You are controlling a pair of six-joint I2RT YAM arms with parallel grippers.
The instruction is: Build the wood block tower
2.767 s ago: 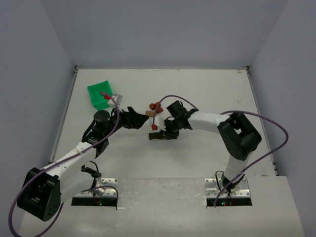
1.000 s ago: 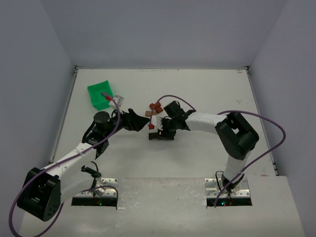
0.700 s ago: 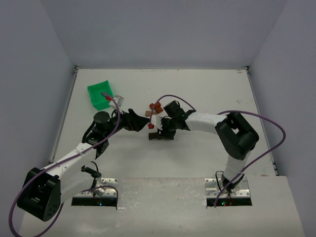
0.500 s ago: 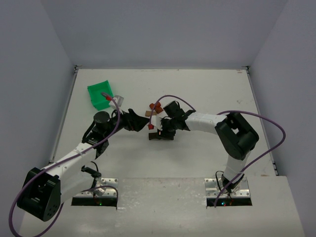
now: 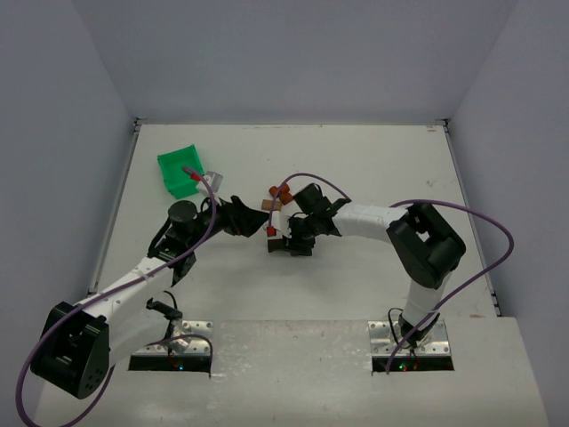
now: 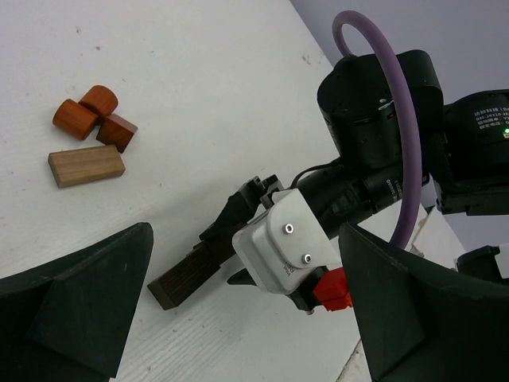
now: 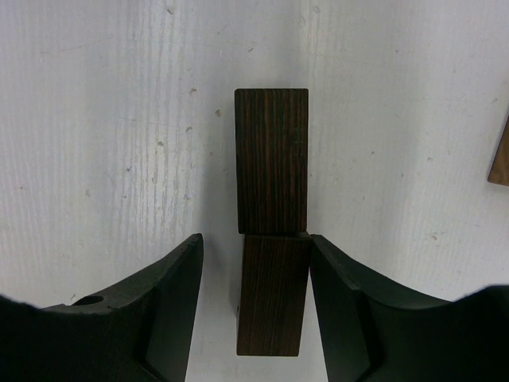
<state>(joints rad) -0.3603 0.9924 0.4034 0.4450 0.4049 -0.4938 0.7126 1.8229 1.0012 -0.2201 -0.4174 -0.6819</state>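
Two dark brown blocks lie end to end in the right wrist view, the far one [image 7: 271, 159] clear of the fingers and the near one [image 7: 273, 294] between them. My right gripper [image 7: 254, 243] is open around the near block, with its right finger against the block and a gap on the left. From above, the right gripper [image 5: 288, 241] sits over the dark block [image 5: 278, 247]. My left gripper [image 5: 260, 221] is open and empty, facing the right gripper. Two reddish rounded pieces [image 6: 79, 114], a reddish cube [image 6: 117, 132] and a light brown block [image 6: 86, 166] lie together on the table.
A green plastic bin [image 5: 182, 169] stands at the back left. The small red and brown pieces [image 5: 281, 191] lie just behind both grippers. The right arm's purple cable [image 5: 311, 178] arcs above them. The white table [image 5: 373, 160] is walled on three sides.
My right gripper has shifted slightly left over the dark block. The left arm and the loose pieces have not moved.
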